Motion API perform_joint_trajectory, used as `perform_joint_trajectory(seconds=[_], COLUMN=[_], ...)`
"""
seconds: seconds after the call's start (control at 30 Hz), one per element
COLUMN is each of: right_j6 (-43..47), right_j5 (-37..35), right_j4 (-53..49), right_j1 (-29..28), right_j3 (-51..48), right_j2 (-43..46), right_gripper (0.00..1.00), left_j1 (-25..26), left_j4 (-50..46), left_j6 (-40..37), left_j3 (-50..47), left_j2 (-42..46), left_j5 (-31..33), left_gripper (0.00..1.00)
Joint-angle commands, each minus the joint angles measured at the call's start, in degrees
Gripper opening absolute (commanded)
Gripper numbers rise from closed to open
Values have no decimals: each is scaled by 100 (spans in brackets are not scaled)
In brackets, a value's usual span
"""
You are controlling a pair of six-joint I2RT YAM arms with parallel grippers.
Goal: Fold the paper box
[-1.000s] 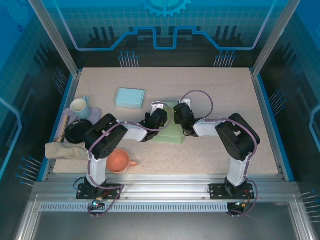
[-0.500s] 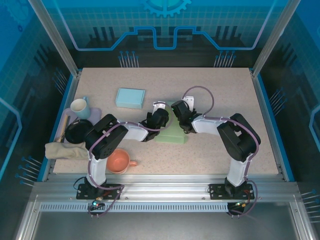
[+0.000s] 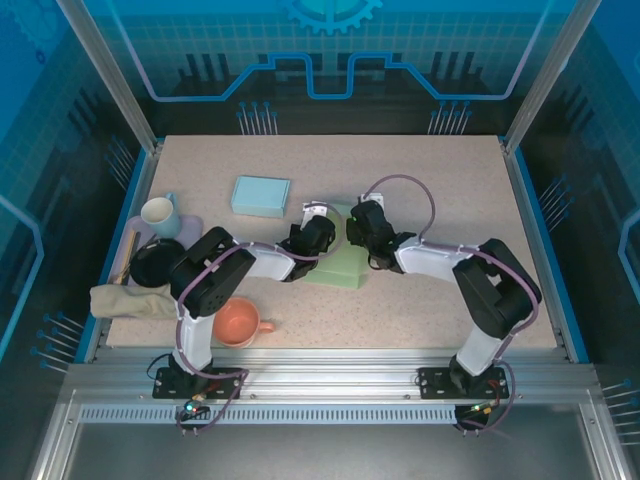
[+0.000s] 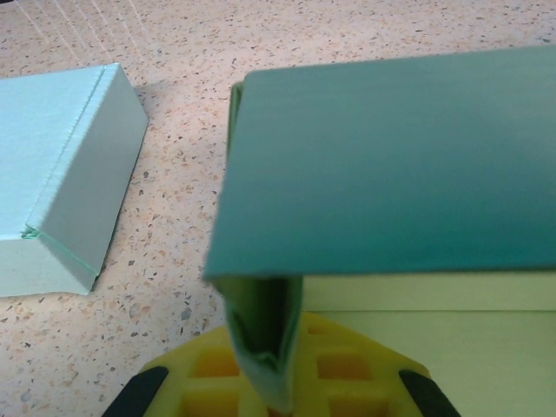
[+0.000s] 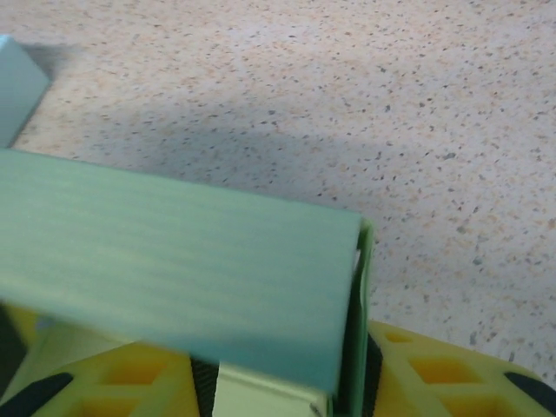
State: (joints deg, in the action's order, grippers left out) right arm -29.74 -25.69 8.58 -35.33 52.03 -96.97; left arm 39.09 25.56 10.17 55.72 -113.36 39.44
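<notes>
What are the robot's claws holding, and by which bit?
The left claw pinches the green paper box by a folded side flap at its corner. The right claw straddles another corner; it is not gripping.

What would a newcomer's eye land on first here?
The pale green paper box at the centre of the speckled table, half folded. The left gripper pinches one upright side wall, and the right gripper sits at the opposite end. Behind it to the left lies a light blue closed paper box.
</notes>
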Motion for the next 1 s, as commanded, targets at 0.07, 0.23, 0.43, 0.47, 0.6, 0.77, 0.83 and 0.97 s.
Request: perform_joint_trajectory(seconds=[0.07,0.23,0.43,0.47,0.6,0.77,0.83,0.97], right_j6=[-200,-107,-129,-131,110,552,676,454], right_j5=[461,177,228,239,182,66,-7,114], right_j4=[-165,-945,-2080,-2394,-3433,-3837,-3752,-3415], right_j1=[-86,-83,-74,-66,74,309,369,422], right_j3=[-351,-501,-776,-734,-528,-650,-836,-1388], right_j2=[770,1680,3529,3813,4888,6256,6785,7757], right_gripper=[49,50,52,54,58,67,68,74], left_j1=[-2,0,-16,-18,-9,15,216,917], left_j4=[-466,-997,-1856,-2053,-3038,-4647,-5630,-6425], left_j6=[-147,-142,-417,-532,-1103,-2420,-3036,-4598], left_j3=[65,337,934,1140,2133,3410,3950,4154], left_j2=[-167,-44,620,720,987,1256,1306,1282], left_j5=[99,140,-229,-356,-815,-1742,-1785,-791], left_gripper=[0,0,0,0,0,0,0,0])
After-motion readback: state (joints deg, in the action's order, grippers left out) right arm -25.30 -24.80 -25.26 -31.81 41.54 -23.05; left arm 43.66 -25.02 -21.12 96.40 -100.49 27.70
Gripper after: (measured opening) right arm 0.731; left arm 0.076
